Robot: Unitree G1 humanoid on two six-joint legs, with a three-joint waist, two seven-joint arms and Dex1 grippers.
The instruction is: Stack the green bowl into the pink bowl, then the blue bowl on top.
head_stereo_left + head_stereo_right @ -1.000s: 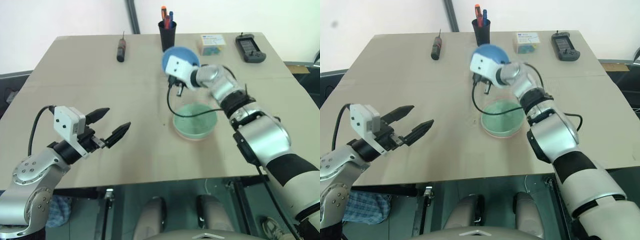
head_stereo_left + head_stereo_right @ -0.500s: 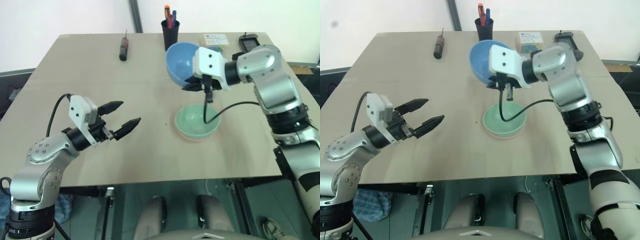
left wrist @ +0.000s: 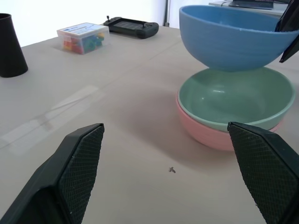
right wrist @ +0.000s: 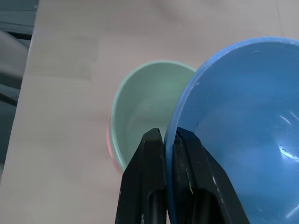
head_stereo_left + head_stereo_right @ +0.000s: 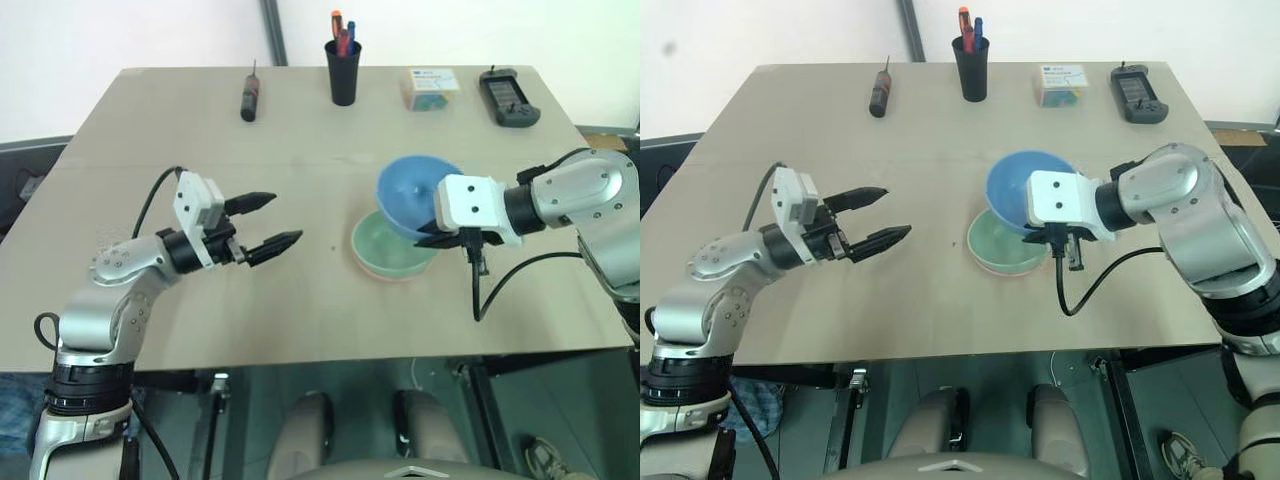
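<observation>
The green bowl (image 5: 388, 250) sits nested inside the pink bowl (image 3: 210, 135) right of the table's middle. The blue bowl (image 5: 412, 196) hangs tilted just above their far right side, apart from them in the left wrist view. My right gripper (image 4: 164, 140) is shut on the blue bowl's rim, one finger inside and one outside. My left gripper (image 5: 283, 218) is open and holds nothing. It hovers over the table to the left of the stacked bowls and points level toward them.
Along the far edge of the table (image 5: 300, 320) stand a black pen cup (image 5: 343, 70), a screwdriver (image 5: 246, 100), a small box of coloured bits (image 5: 431, 88) and a black controller (image 5: 508, 97). A cable hangs from my right wrist near the bowls.
My right arm has carried the blue bowl from near the pen cup back to just above the green bowl. My left gripper, still open, has moved closer to the bowls.
</observation>
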